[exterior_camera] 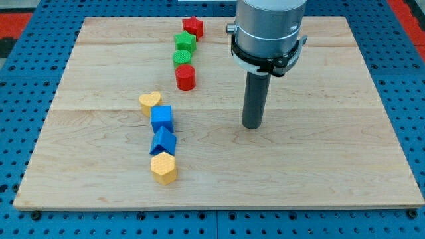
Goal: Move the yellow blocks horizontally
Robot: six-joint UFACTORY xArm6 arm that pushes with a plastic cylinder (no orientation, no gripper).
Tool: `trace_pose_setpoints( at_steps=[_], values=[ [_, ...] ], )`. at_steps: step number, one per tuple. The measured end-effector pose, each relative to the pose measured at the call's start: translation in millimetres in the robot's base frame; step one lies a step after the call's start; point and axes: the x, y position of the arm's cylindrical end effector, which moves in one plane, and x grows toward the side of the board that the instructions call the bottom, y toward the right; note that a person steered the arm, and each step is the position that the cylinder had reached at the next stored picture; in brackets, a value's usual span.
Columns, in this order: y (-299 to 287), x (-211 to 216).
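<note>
A yellow heart-shaped block (150,101) lies left of the board's middle. A yellow hexagonal block (163,167) lies lower down, near the view's bottom. Between them stand a blue cube (161,119) and a blue triangular block (163,141), forming a tight column with the yellow ones. My tip (252,125) rests on the wooden board (319,166), well to the view's right of this column and touching no block.
A second column near the view's top holds a red star-like block (193,26), a green block (184,42), a green round block (182,58) and a red cylinder (185,77). Blue pegboard surrounds the board.
</note>
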Motion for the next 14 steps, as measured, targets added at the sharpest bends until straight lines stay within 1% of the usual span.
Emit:
trace_pose_setpoints(
  at_steps=[1, 2, 3, 4, 5, 6, 7, 8, 9, 11, 13, 14],
  values=[
    [0.0, 0.0],
    [-1.6, 9.2],
    [0.1, 101.9],
    [-38.5, 139.4],
    [-176.0, 119.7],
    [-257.1, 72.8],
    [-255.6, -2.1],
    [-221.5, -31.8],
    [-189.2, -31.8],
    [-187.9, -39.7],
    [-190.3, 79.5],
    [-188.9, 121.2]
  ],
)
